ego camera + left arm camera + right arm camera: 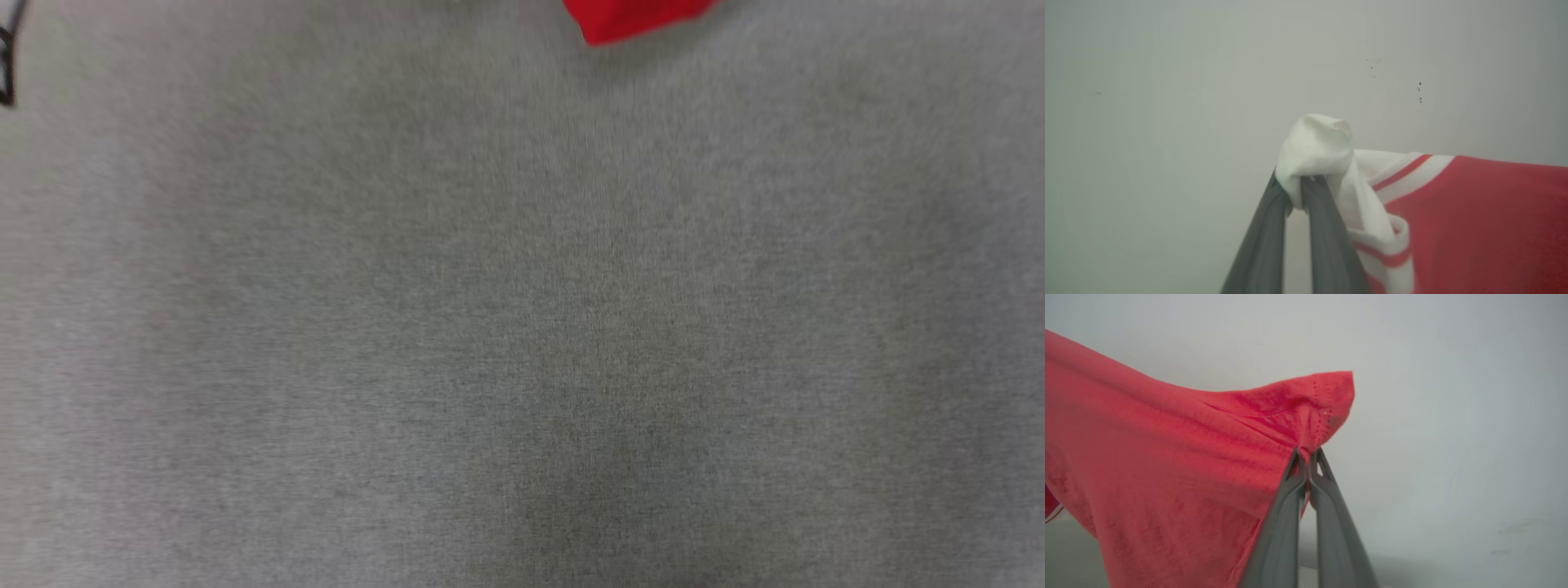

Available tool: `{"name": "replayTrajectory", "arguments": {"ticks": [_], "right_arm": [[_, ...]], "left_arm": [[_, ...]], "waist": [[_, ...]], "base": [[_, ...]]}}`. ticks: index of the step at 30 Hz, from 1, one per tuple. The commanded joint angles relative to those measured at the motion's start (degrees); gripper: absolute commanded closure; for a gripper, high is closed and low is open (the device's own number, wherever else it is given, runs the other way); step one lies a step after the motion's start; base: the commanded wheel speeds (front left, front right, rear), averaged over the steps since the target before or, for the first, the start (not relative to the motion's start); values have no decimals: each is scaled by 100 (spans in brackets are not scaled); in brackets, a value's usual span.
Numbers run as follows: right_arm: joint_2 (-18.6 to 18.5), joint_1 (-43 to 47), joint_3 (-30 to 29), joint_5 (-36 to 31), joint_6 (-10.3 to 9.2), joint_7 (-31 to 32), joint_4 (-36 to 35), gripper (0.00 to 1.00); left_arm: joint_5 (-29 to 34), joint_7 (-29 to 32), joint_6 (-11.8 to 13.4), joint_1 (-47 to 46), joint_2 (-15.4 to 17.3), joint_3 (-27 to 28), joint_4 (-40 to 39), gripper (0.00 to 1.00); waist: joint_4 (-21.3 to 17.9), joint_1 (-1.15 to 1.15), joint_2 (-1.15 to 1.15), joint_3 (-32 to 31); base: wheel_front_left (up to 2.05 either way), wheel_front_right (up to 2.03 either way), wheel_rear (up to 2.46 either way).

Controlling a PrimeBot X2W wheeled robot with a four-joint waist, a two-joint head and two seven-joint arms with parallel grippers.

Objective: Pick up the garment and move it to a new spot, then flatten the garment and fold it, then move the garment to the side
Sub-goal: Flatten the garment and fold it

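1. Garment position. The garment [637, 18] is held up between both grippers. In the head view, a single red corner of it enters at the top edge, right of centre, over a grey cloth-like surface [522, 327]. This view is blurred. Whether the corner touches the surface cannot be told.

2. Left gripper. The left gripper [1297, 192] is clamped on the garment. Its two dark fingers [1265, 245] meet at the tips and pinch a bunched wad of the white sleeve [1316, 147]. The wad bulges above the fingertips.

3. Garment as seen from the left wrist. The white sleeve fabric twists down to the right of the fingers. A white band with red stripes [1404, 171] borders it, and a second striped band curls lower down, just beside the right-hand finger. The red body fills the lower right of this view. The lettering is not visible here.

4. Right gripper. The right gripper [1308, 457] is clamped on the garment. Its fingertips are pressed together on a red hem corner [1327, 400], which rises to a point above the tips. A row of stitching runs along this edge.

5. Garment as seen from the right wrist. The red fabric stretches from the pinched corner to the left and hangs downward in soft creases, against a plain pale background [1453, 416].
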State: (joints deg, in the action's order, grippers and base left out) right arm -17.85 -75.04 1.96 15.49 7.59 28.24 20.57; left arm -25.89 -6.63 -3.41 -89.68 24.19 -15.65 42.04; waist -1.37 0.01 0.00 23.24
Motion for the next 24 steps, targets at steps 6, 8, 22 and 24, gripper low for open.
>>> {"name": "replayTrajectory", "arguments": {"ticks": [6, 8, 22, 24], "right_arm": [[-103, -819, 54, -43, -22, -566, 546, 100], [-121, -1090, 113, -63, -22, -839, 721, 100], [-95, -1636, 882, 384, -22, -2292, 2064, 100], [-85, -1469, 1018, 499, -22, -2417, 2232, 100]], "left_arm": [[86, -198, -7, -718, 261, 58, 304, 100], [55, -253, -22, -867, 259, 81, 413, 100], [-171, -757, -226, -819, 111, 123, 1245, 100], [-231, -797, -270, -641, 74, 127, 1344, 100]], "waist": [[-190, -1, 0, 1289], [-182, -1, 0, 1505], [-30, -1, 0, 2086], [-7, -1, 0, 2014]], "base": [[0, 0, 0], [0, 0, 0], [0, 0, 0], [0, 0, 0]]}}
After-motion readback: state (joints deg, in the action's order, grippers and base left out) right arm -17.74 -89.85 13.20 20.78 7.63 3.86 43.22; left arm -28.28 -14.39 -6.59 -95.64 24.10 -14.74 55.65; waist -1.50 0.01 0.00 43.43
